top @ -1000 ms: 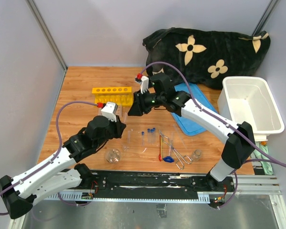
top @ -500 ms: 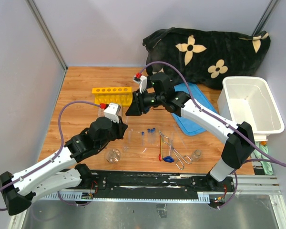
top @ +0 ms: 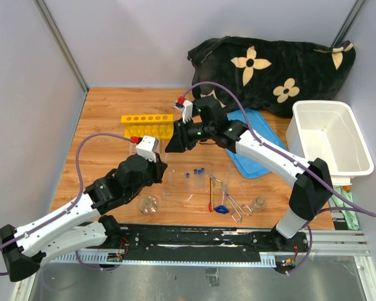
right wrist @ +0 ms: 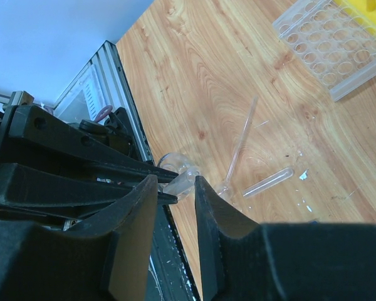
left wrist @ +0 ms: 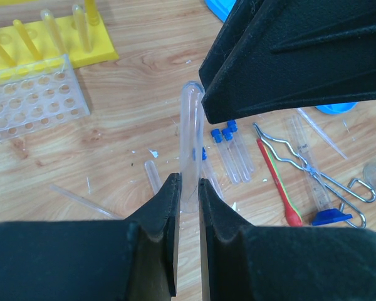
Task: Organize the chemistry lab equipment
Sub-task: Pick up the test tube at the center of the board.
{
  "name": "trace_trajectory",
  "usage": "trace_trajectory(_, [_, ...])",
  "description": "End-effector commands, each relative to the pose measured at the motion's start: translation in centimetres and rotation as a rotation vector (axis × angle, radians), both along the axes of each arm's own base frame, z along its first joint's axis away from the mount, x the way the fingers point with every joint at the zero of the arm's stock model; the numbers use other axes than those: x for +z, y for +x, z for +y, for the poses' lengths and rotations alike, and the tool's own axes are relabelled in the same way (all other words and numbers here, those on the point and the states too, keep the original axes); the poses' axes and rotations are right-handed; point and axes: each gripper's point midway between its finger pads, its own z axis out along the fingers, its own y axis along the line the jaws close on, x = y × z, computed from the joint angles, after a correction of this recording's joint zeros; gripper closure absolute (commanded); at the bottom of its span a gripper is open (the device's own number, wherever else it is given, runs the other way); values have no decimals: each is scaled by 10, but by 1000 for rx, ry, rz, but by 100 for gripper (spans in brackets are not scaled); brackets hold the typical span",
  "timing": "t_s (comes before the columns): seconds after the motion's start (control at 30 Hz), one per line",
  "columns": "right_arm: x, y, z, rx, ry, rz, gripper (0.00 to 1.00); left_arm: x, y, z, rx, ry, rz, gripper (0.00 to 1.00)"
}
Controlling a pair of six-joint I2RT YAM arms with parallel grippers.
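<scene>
Top view: the yellow rack (top: 147, 119) stands in the upper left of the table (top: 106, 113), and I cannot tell whether any hole is filled. Blue-capped tubes (top: 195, 174), the tongs (top: 230, 199), the red-handled spatula (top: 211, 193), a round flask (top: 149, 204) and a small beaker (top: 258, 202) lie loose across the lower middle. By that showing, the sorting has hardly begun. The left fingers (top: 159, 165) and right fingers (top: 175, 143) meet just below the rack.

Left wrist view: the left fingers are clamped on the lower part of a clear tube (left wrist: 191, 147), held upright above the wood at frame centre. The right arm's black fingers loom at its upper end. More tubes lie flat beneath.

Right wrist view: the right fingers (right wrist: 135, 219) stand apart with the tube's end between them, a gap showing on one side. It looks like a hand-over or a cap job in progress. Racking this tube and the others is left to do.
</scene>
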Motion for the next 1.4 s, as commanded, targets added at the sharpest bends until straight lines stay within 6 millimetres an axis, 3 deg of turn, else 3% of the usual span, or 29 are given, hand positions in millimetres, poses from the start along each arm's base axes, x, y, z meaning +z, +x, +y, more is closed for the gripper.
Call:
trace_trajectory(0.0, [-6, -1, 5, 6, -9, -14, 68, 30, 1, -7, -9, -70, -60, 99])
trace_trajectory(1.17, [-2, 3, -1, -27, -27, -47, 69, 36, -5, -10, -18, -74, -77, 99])
trace_trajectory(1.37, [0, -4, 3, 9, 0, -21, 76, 35, -4, -7, -6, -65, -81, 99])
